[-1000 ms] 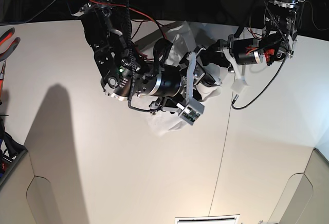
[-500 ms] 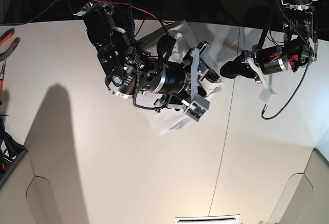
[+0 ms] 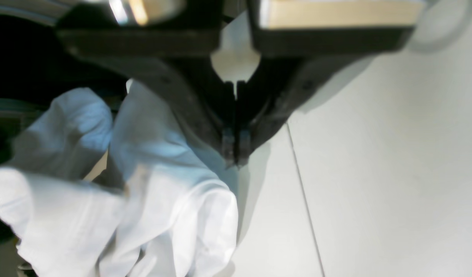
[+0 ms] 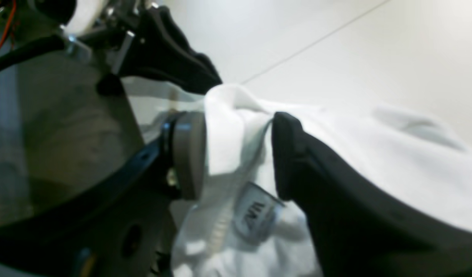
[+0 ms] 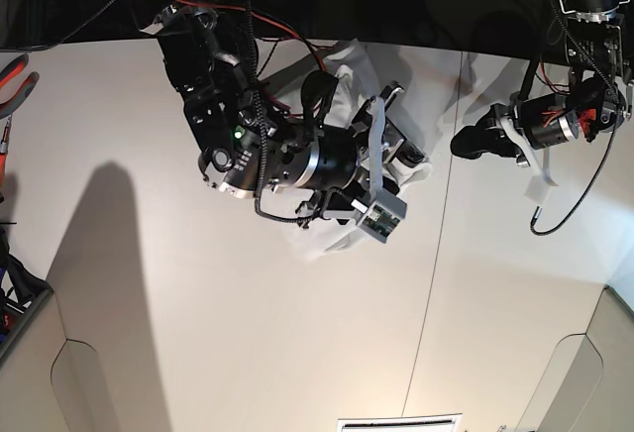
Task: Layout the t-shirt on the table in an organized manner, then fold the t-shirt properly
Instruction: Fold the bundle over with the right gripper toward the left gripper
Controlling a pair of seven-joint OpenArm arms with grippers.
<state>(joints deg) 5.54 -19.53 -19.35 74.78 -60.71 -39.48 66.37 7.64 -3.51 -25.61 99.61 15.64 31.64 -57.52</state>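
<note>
Going left to right in the base view, my right gripper (image 5: 396, 150) comes first, sitting at about 12 o'clock on the wide off-white matte table (image 5: 198, 333). Its two black fingers are open around a fold of the large, soft, wrinkled white cotton t-shirt (image 5: 342, 80); the right wrist view shows the ribbed collar and a small neck label (image 4: 255, 215) between them. The shirt is bunched in a heap under that arm, just left of the thin dark seam line (image 5: 428, 293).

Further right, at roughly 2 o'clock, my left gripper (image 5: 466, 143) hangs clear of the cloth. In its wrist view the jaws are pressed together with nothing between them, tips well above the table beside the heap.

I judge this is early in the laying-out. To do it well I'd close the right jaws firmly on the collar, open the left jaws, and bring them to a shoulder or hem edge, not the middle of the heap, so both arms can draw the shirt flat without twisting it.
</note>
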